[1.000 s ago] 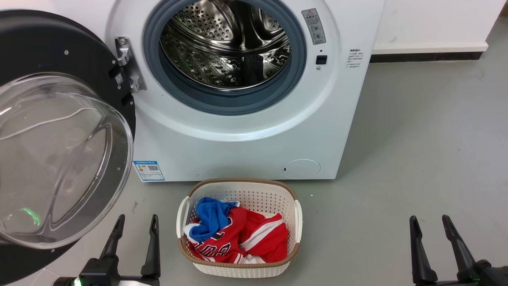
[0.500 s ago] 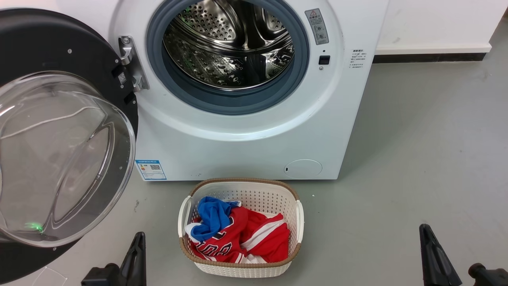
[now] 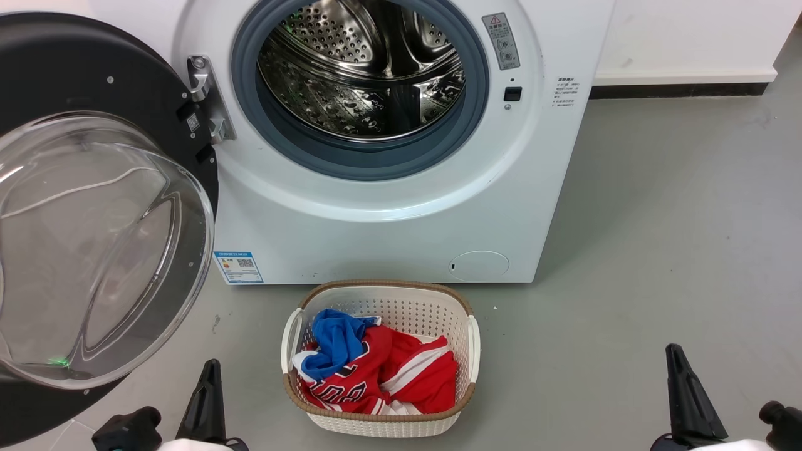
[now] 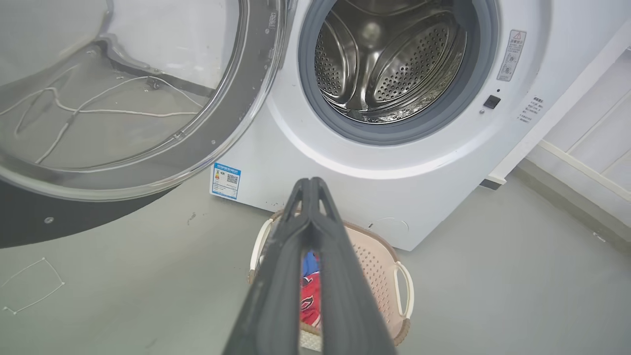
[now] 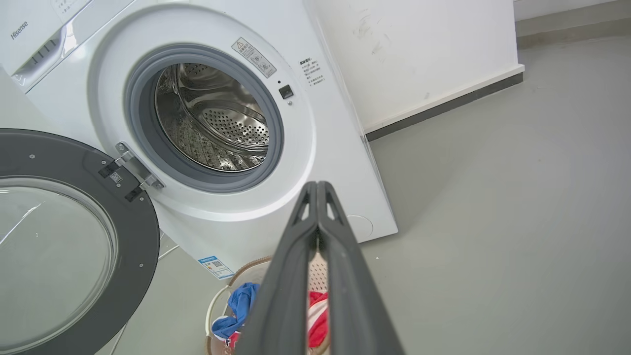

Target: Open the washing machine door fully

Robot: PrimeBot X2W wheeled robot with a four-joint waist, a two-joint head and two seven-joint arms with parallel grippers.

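Both left gripper (image 4: 311,183) and right gripper (image 5: 318,186) are idling pressed together, off the washing machine door (image 3: 94,238). It is standing wide, seemingly needing no grip.

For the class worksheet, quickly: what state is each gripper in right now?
Left gripper: closed, holding nothing.
Right gripper: closed, holding nothing.

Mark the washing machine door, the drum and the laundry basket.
washing machine door (image 3: 75,69): head view, black frame above the glass bowl.
drum (image 3: 357,81): head view, perforated steel wall inside.
laundry basket (image 3: 401,305): head view, bare far inner wall.
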